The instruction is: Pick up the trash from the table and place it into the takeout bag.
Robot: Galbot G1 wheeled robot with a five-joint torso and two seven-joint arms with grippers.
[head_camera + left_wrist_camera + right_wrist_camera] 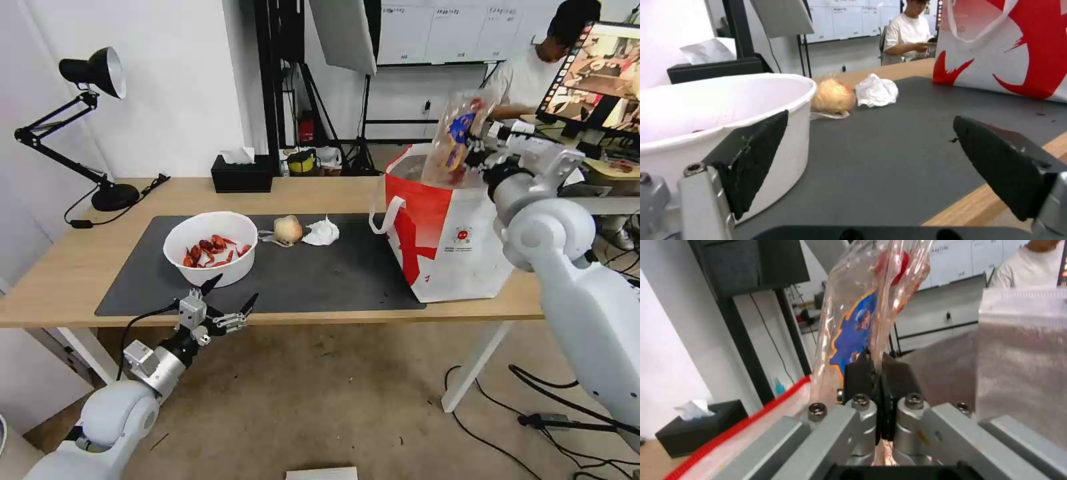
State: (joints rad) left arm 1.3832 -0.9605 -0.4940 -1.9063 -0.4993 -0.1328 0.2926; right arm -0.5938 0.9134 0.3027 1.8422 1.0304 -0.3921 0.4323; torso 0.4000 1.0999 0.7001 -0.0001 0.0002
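**Right gripper pinches clear pouch over the takeout bag**

Right gripper (475, 155) is above the open mouth of the takeout bag (453, 230), its black fingers (862, 375) pressed together on the side edge of the clear plastic pouch (459, 137). The pouch stands nearly upright, long axis running up and tilted slightly toward the table's far edge; its lower part is hidden behind the bag's rim, and the food inside is hard to make out beyond blue and red patches. The bag stands at the right end of the table (80, 267), partly on the dark mat (333, 277), silver lining showing.

Left gripper (230, 303) hangs just off the table's near edge, jaws spread wide, right beside the white bowl (211, 247) of red shells. The beige lump (288, 230) and crumpled tissue (321, 231) lie side by side near the mat's far edge, between bowl and bag. A black tissue box (241, 175) sits at the far edge.
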